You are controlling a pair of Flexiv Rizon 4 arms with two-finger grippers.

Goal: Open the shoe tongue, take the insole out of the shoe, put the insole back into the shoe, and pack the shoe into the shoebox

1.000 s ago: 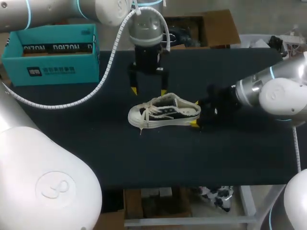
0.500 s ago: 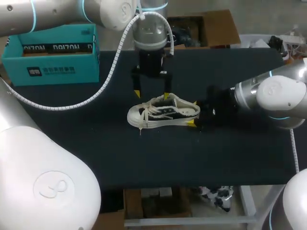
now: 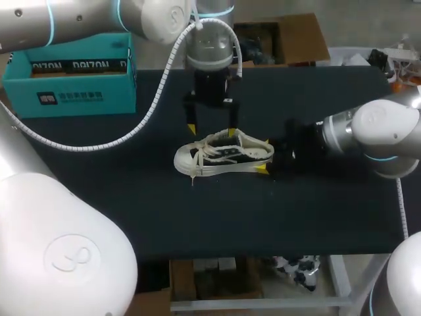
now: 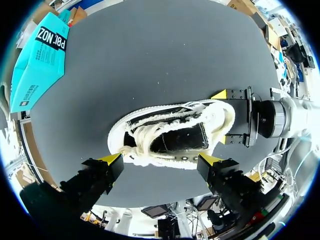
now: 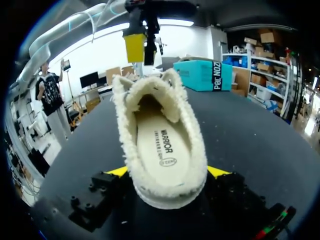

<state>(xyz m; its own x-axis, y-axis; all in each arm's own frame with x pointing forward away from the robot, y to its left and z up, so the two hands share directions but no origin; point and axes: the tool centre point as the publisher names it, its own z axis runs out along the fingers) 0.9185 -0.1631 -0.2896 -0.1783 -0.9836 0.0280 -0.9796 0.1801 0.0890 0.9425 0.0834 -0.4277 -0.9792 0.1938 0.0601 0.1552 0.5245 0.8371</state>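
Note:
A cream and black sneaker [image 3: 223, 157] lies on its sole mid-table, toe to the left, laces loose. My left gripper [image 3: 210, 130] hangs open just above and behind it. From the left wrist, the sneaker [image 4: 170, 135] lies ahead of the spread gripper [image 4: 161, 160]. My right gripper [image 3: 265, 155] is at the heel, open, one yellow tip on each side. In the right wrist view the sneaker's heel [image 5: 165, 145] sits between that gripper's [image 5: 169, 172] tips, and the insole [image 5: 160, 150] lies inside. The teal shoebox [image 3: 72, 79] stands at the back left.
The black table top [image 3: 197, 217] is bare in front of the sneaker. The left arm's white ribbed hose [image 3: 131, 125] hangs low over the table between the shoebox and the sneaker.
My left gripper has shifted slightly right and come down closer to the sneaker. The right gripper's fingers have drawn in a little around the heel, and the sneaker has nudged slightly left.

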